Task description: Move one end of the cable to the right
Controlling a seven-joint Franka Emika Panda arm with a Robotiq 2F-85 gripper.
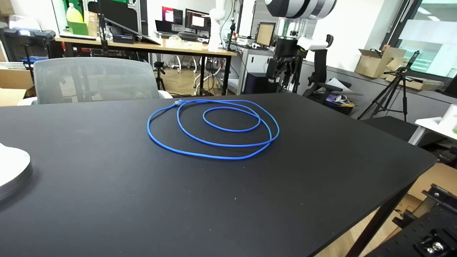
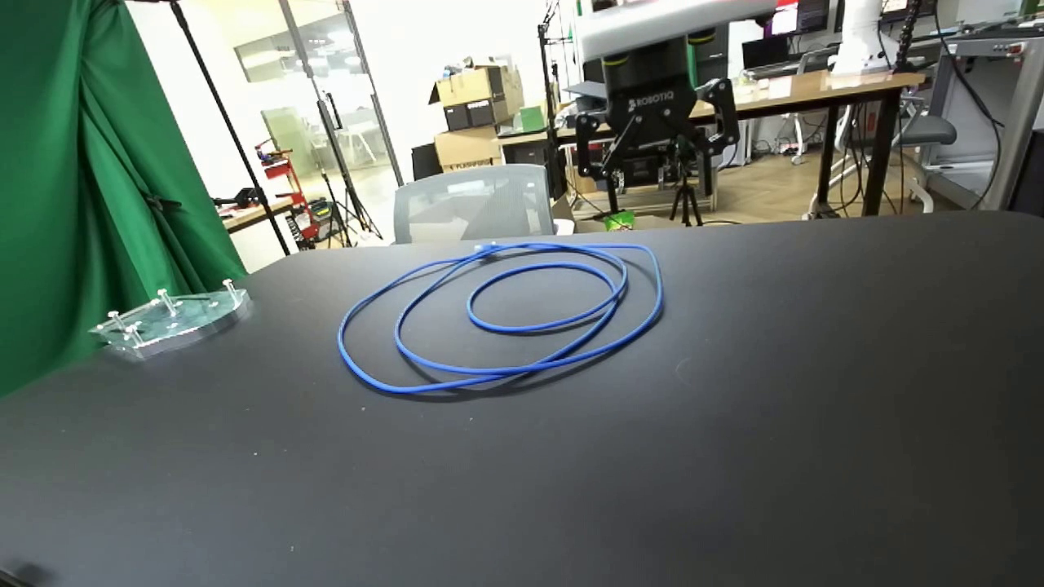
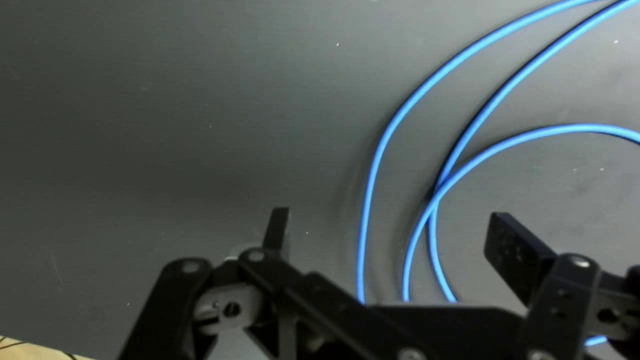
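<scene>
The blue cable [image 1: 232,145] lies in loose, crossing loops on the desk [image 1: 178,200]; above it hangs the end effector [image 3: 392,227], its fingers spread apart

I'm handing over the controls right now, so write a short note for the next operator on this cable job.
Gripper: jaws wide open, holding nothing, raised above the black table.
Blue cable: in loose loops on the table; one end, seemingly a clear plug, sits towards the far edge in an exterior view. The other end can't be made out.
Done: cable not gripped; no move to the right can be confirmed.
Left: probably lower, grip one end, move it right and release.
</scene>
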